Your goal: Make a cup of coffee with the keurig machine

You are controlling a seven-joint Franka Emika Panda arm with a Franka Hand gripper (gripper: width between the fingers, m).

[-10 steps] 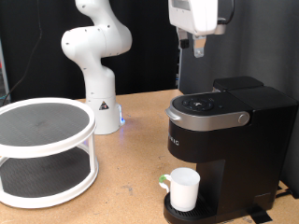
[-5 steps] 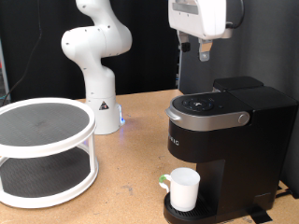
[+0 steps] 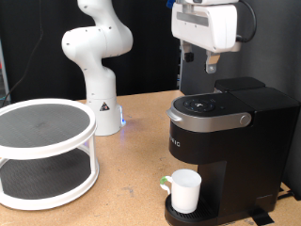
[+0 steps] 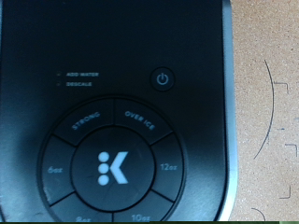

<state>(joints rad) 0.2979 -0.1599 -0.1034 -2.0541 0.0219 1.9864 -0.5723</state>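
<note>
On the wooden desk [image 3: 141,179] the keurig machine [image 3: 226,151] stands lid down, the cup [image 3: 184,191] on its drip tray. The gripper [image 3: 211,64] hangs above the buttons, holding nothing; it is fully open. The cup looks rigid, breakable, best gripped by rim or handle.

We see open air between the gripper [image 3: 198,62] and the keurig [image 3: 226,151] lid; cup [image 3: 185,190] fills its bay.
</note>
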